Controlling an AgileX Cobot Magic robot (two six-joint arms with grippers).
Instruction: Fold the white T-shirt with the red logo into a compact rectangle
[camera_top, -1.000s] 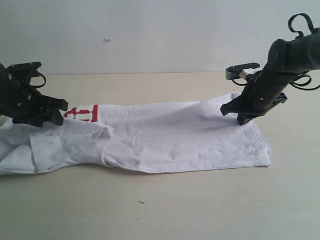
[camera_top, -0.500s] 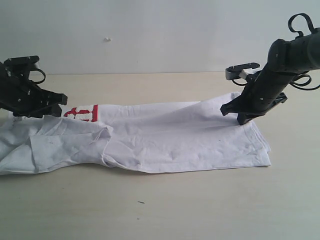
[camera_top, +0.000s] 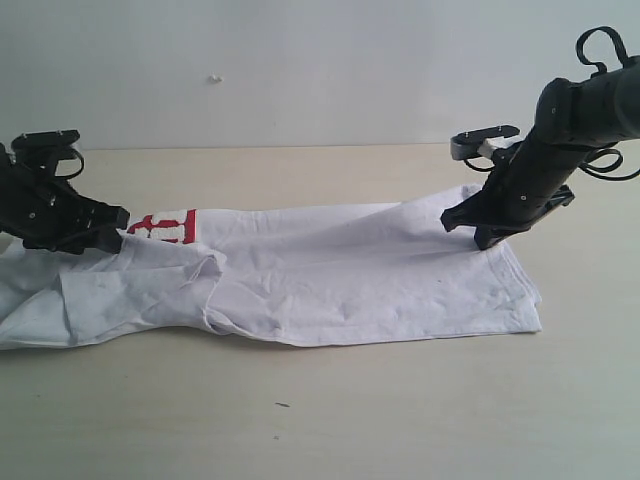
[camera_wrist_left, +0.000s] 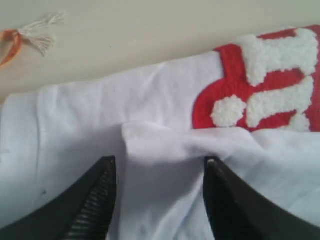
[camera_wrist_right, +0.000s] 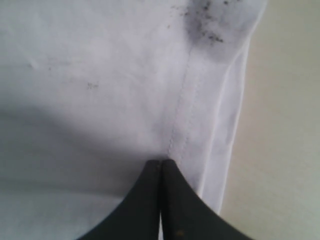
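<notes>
Now, white T-shirt: it lies as a long wrinkled band across the table, already narrowed, not yet a rectangle.
Red logo: it peeks out at the band's far edge near the left end, partly tucked under a fold.
Left gripper: released, with the jaws standing apart either side of a raised ridge of cloth just beside the logo.
Right gripper: clenched, with the tips meeting on the hem seam at the band's far right corner, and the cloth appears pinched and slightly tented there.
Risk, left end: the ridge looks shallow, so closing could catch only the top layer, and lifting would then peel the fold open.
Risk, right end: the pinch sits right at the seam's edge, so a pull along the band may slip it free.
Risk, both: uneven lifting would skew the next fold and bury the logo crookedly.
</notes>
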